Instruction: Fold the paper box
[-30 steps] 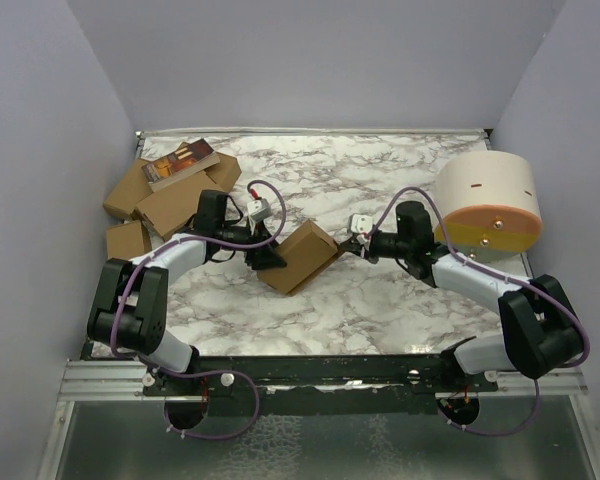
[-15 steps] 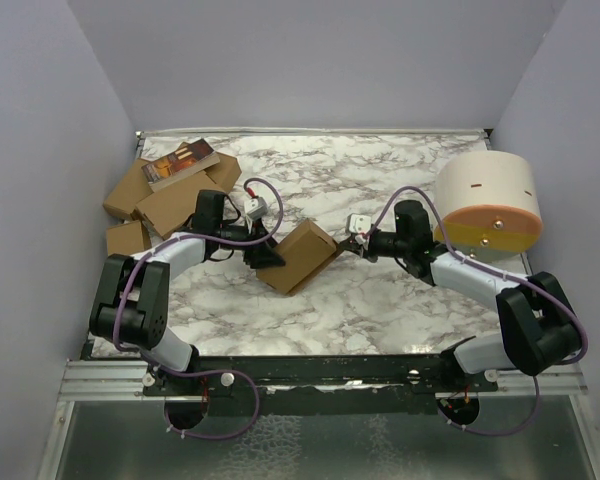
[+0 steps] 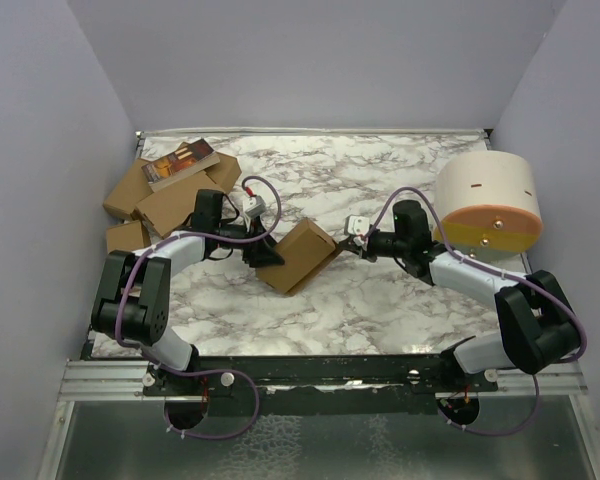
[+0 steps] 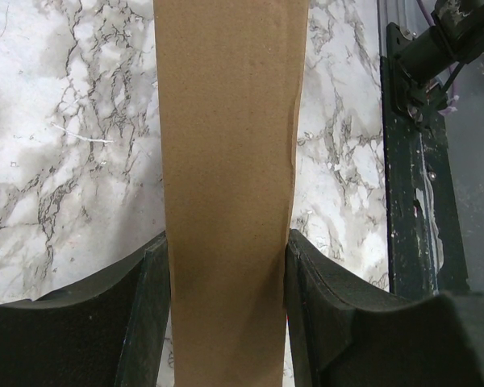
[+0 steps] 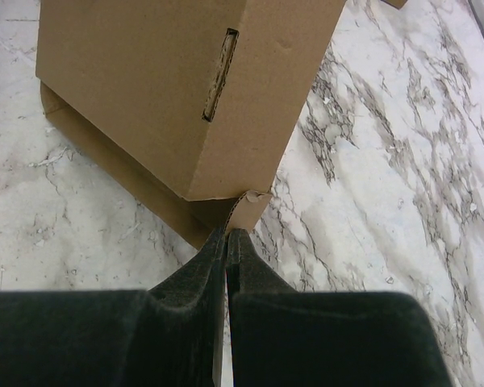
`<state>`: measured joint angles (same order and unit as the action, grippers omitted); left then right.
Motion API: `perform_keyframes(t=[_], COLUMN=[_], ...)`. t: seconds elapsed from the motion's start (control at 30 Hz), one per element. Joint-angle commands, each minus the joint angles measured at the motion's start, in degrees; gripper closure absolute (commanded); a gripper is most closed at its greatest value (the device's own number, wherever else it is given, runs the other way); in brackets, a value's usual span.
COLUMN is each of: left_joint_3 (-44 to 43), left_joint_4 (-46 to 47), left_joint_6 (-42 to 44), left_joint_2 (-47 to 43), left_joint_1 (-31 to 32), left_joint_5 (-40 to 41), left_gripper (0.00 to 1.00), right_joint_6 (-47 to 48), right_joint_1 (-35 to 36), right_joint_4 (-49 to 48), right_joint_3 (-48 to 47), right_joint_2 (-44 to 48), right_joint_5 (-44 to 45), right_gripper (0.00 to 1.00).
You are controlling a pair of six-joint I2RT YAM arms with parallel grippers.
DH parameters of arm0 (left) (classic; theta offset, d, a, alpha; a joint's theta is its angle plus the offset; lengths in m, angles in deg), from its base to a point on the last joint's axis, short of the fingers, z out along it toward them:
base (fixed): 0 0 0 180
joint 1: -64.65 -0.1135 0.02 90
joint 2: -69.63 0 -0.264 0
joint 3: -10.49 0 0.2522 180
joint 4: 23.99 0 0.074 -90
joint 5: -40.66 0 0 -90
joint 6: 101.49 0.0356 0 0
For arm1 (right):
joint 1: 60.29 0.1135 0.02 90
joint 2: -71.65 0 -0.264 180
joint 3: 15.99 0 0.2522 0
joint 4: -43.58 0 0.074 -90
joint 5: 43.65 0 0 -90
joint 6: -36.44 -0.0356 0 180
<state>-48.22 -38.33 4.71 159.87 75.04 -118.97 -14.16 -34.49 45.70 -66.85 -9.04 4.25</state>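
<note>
I have the box (image 3: 302, 256) mid-table (image 3: 380, 290), between my 2 grippers. The left gripper (image 3: 265, 254) straddles its left end, and the right gripper (image 3: 348, 243) touches its right corner. Cartons (image 3: 150, 205) are heaped far left, with 1 book (image 3: 180, 162) on top. The cylinder (image 3: 488, 203) is at the right edge.
</note>
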Motion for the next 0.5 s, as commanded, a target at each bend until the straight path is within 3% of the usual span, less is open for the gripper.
perform_keyframes(t=[0.0, 0.47], left_joint_3=[1.71, 1.36], left_joint_4=[-4.26, -4.23], left_joint_6=[2.61, 2.28], left_joint_2=[2.93, 4.31], left_joint_1=[-1.16, -2.17], left_joint_5=[4.43, 4.35], left_gripper=[0.88, 0.88], right_joint_6=[0.41, 0.83], right_joint_1=[0.97, 1.24], right_joint_4=[4.82, 4.44], right_joint_3=[0.8, 1.08], right_joint_2=[-1.64, -1.58], right_joint_5=[1.8, 1.88], right_gripper=[0.99, 0.99])
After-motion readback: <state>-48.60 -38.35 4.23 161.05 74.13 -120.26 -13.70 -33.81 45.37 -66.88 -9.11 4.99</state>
